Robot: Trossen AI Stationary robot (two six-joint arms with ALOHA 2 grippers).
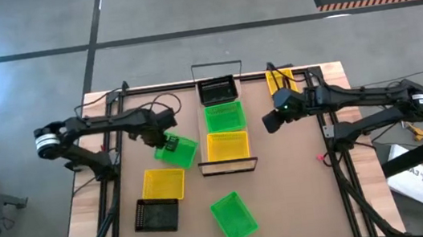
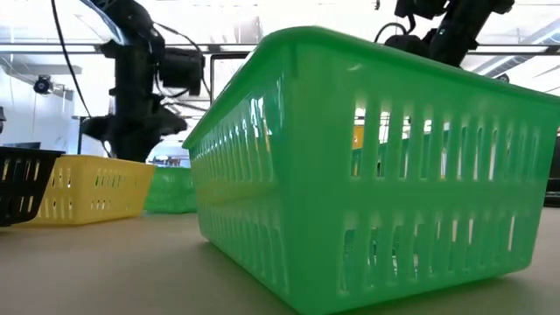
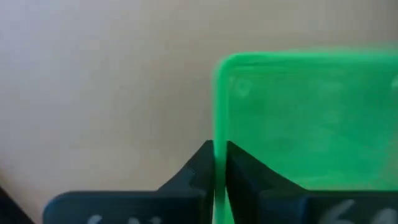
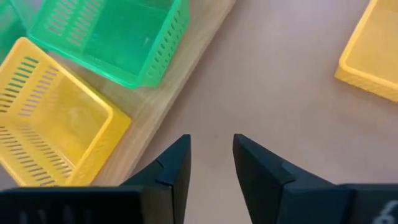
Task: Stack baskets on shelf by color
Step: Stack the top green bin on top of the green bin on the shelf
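Left end effector (image 3: 219, 177) clenched on the rim of a green basket (image 1: 177, 150), just left of the shelf (image 1: 227, 162). Right end effector (image 4: 211, 163) released, hovering over the counter (image 1: 300, 180) right of the shelf. Shelf holds black (image 1: 217, 92), green (image 1: 224, 118) and yellow (image 1: 227, 145) baskets in a row. Yellow (image 1: 162, 184), black (image 1: 157, 215) and green (image 1: 233, 217) baskets sit loose on the counter.

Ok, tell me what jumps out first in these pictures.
The left gripper is shut on the wall of a green basket left of the shelf, which carries black, green and yellow baskets in a row. Another green basket fills the low view.
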